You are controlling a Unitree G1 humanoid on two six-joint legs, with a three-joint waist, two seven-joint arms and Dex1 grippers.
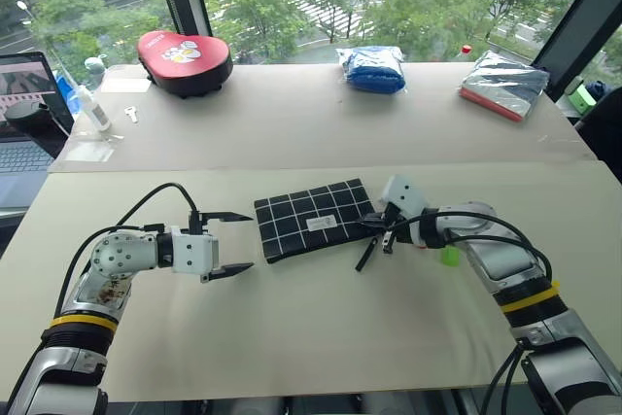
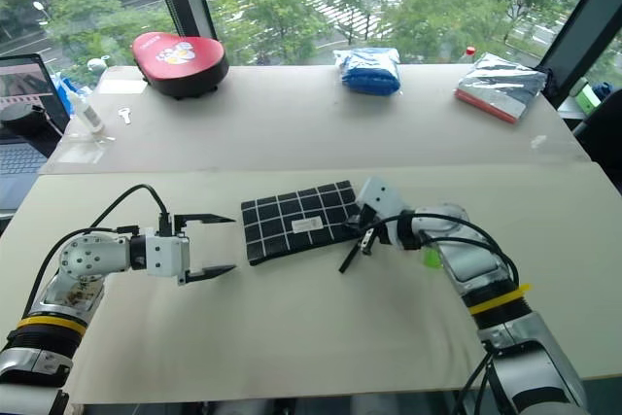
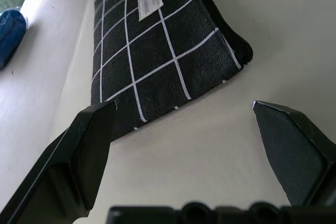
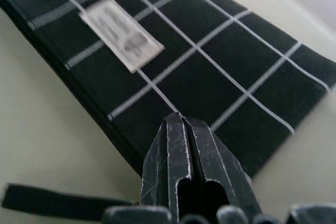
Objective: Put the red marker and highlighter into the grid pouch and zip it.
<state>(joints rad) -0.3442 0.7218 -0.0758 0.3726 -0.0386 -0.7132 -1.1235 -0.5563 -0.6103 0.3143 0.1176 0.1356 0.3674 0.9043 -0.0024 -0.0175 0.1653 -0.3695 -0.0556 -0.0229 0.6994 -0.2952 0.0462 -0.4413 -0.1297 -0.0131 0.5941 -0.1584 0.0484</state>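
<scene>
Black grid pouch (image 1: 314,218), soft and floppy, lies mid-table toward its far edge; right gripper (image 1: 387,230) pinched together at its right end, left gripper (image 1: 229,241) spread apart beside it.

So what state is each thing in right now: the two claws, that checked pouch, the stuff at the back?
left gripper: open, empty, beside the pouch's end.
right gripper: shut, at the pouch's other end.
grid pouch: flat on the table, label up.
pull strap: lying loose on the table.
highlighter: on the table, partly hidden by the right arm.
red case: closed.
laptop: open, screen lit.
</scene>
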